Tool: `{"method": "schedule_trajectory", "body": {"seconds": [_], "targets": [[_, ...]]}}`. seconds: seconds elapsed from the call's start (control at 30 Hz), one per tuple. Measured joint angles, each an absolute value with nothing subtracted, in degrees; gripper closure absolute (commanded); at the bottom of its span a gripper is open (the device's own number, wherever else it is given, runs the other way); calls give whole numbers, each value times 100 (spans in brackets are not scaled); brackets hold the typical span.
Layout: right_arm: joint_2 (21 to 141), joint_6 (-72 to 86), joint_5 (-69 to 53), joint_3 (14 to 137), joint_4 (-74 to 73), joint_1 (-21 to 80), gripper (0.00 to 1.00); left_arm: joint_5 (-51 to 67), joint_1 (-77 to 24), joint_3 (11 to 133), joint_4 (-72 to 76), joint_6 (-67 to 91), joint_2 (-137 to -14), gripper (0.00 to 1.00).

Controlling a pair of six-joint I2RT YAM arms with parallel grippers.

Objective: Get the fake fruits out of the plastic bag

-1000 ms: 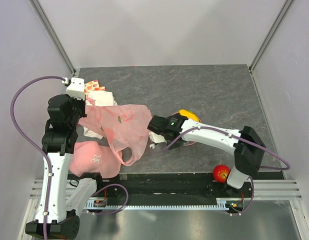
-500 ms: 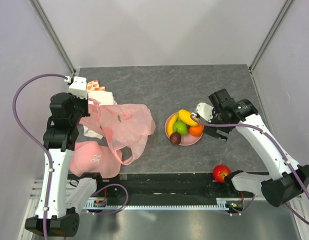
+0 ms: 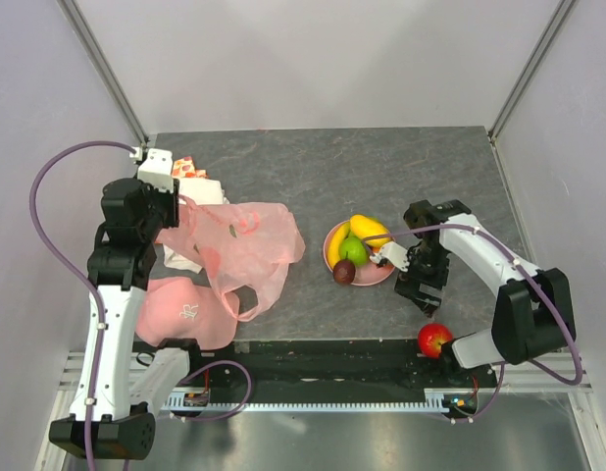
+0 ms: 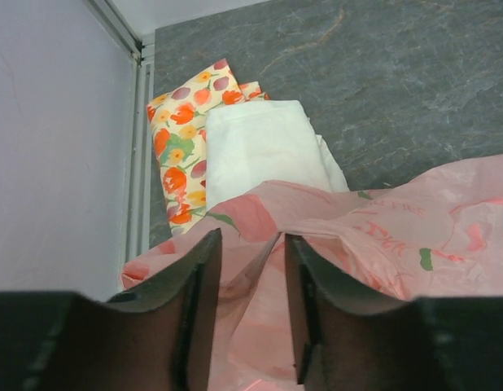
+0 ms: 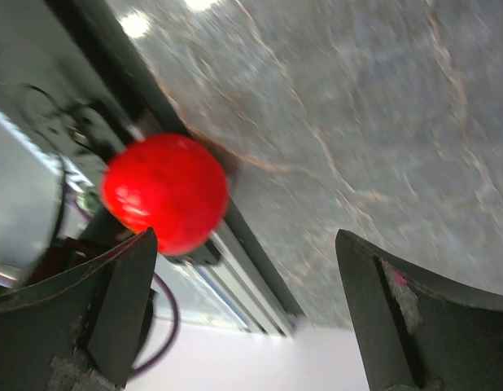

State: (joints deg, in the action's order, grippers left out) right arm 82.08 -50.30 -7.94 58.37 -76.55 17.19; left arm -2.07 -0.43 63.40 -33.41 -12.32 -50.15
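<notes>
Beneath the plastic bag (image 3: 239,235), the white cloth (image 4: 264,147) lies partly hidden.

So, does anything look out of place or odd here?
Yes: the red apple sits alone at the very near edge of the table, while the other fruits are piled on the pink plate. It might roll off.
</notes>
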Motion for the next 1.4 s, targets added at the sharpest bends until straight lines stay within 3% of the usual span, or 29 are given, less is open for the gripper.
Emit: {"method": "schedule_trajectory", "body": {"seconds": [0.13, 0.17, 0.2, 0.37, 0.47, 0.6, 0.7, 0.77, 0.9, 1.07, 1.23, 1.4], "targets": [[8230, -4840, -1483, 5839, -7660, 1682, 2, -283, -43, 6340, -3334, -1282, -5186, 36], [8206, -4772, -1625, 5837, -7658, 1673, 2, -290, -43, 6340, -3330, -1288, -5229, 14], [8152, -4722, -1737, 5830, -7651, 1671, 2, -294, -43, 6340, -3319, -1295, -5271, 2], [7472, -4683, -2027, 5736, -7686, 1378, 2, -268, -43, 6834, -3367, -1374, -5548, 1], [7332, -4674, -2102, 5924, -7797, 690, 3, 108, -32, 8215, -3511, -1490, -6064, 1], [7964, -4296, -2477, 6947, -7832, -923, 2, 2021, -8, 10357, -3511, -1406, -6615, 1], [8621, -3844, -2950, 7859, -7561, -2034, 2, 3468, -309, 11231, -3457, -982, -6825, 1], [8927, -3645, -3256, 8200, -7459, -2416, 2, 3791, -825, 11546, -3454, -827, -6921, 1], [9157, -3323, -3795, 8355, -7413, -2773, 2, 4171, -1354, 11824, -3570, -766, -7319, 1], [9146, -3004, -4322, 8521, -7422, -3120, 2, 4659, -3072, 11360, -3944, -1092, -7924, 1], [9170, -2694, -4707, 8729, -7415, -3474, 2, 4633, -4976, 11074, -4816, -2440, -9325, 1], [9194, -2523, -4974, 8866, -7402, -3708, 2, 4560, -5990, 10737, -5330, -3789, -10495, 1]]}}
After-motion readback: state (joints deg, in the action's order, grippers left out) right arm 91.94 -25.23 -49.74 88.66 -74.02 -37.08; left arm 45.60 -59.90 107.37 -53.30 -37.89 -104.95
